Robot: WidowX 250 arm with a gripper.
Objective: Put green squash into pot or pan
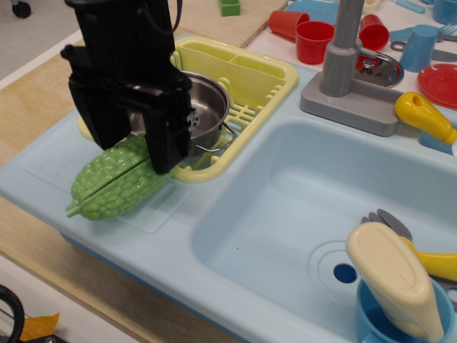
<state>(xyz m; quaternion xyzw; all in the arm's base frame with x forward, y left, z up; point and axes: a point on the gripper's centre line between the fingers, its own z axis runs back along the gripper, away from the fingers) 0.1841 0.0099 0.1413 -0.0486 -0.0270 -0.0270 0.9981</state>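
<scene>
The light green bumpy squash (107,187) lies on the sink's left drainboard, its upper end against the yellow rack. The shiny steel pot (208,108) sits in the yellow dish rack (250,78), half hidden behind my arm. My black gripper (136,153) is open, its two fingers (163,146) spread and lowered over the upper part of the squash, one on each side. The gripper hides the squash's top end and the pot's left half.
A blue sink basin (314,207) lies to the right, with a cream utensil in a blue cup (400,286). A grey faucet (346,50), red cups (314,39) and a small green block (229,7) stand behind. Wooden tabletop lies left.
</scene>
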